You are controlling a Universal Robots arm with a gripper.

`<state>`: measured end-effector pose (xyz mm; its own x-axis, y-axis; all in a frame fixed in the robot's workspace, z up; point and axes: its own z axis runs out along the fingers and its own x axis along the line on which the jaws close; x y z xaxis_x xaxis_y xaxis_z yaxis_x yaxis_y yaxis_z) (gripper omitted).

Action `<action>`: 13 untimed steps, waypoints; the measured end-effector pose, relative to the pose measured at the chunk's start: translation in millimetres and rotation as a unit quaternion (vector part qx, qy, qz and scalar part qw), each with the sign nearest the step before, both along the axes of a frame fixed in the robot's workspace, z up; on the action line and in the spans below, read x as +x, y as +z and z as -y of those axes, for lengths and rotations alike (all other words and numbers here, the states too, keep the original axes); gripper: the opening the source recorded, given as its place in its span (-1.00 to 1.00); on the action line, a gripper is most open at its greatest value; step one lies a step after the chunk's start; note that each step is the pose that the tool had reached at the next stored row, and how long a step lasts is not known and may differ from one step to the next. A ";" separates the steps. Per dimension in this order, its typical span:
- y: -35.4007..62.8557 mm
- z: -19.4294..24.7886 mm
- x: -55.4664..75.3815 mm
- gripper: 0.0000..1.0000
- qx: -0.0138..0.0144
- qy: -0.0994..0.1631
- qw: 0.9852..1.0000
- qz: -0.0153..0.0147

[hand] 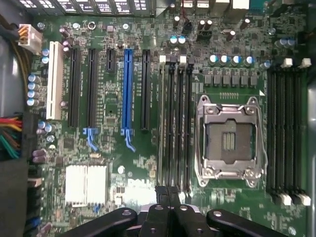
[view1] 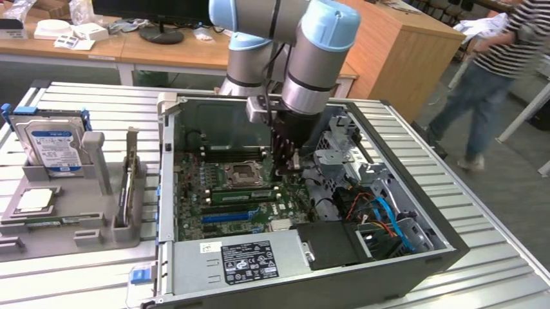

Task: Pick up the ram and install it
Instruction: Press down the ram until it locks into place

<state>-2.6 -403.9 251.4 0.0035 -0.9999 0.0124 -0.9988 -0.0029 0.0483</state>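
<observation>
Counting: I see one ram [hand: 162, 123] seated among four slots beside one socket [hand: 228, 140].
Arm: reaching straight down into the case [view1: 404, 187].
Tool [hand: 168, 190]: fingers together, holding nothing.

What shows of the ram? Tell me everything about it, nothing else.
The ram is a long, thin green circuit-board stick standing on edge in a black motherboard slot inside the open computer case, near the empty processor socket. Its chips are too small to make out. The shut gripper is close to one end; whether they touch cannot be told.
</observation>
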 end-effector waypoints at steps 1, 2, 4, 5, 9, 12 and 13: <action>-2.0 0.4 -2.1 -0.79 0.000 0.000 1.000 0.000; -3.8 0.7 -3.1 -0.79 0.000 0.000 1.000 0.000; -7.4 0.9 -3.1 -0.79 0.000 0.000 1.000 0.000; -9.2 0.9 -3.1 -0.79 0.000 0.000 1.000 0.000; -16.6 1.1 -1.6 -0.79 0.000 0.000 1.000 0.000; -20.6 1.4 -1.2 -0.79 0.000 0.000 1.000 0.000; -20.6 1.4 -1.2 -0.79 0.000 0.000 1.000 0.000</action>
<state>-3.7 -405.3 230.9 0.0033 -0.9999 0.0127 -0.9988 -0.0027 0.0479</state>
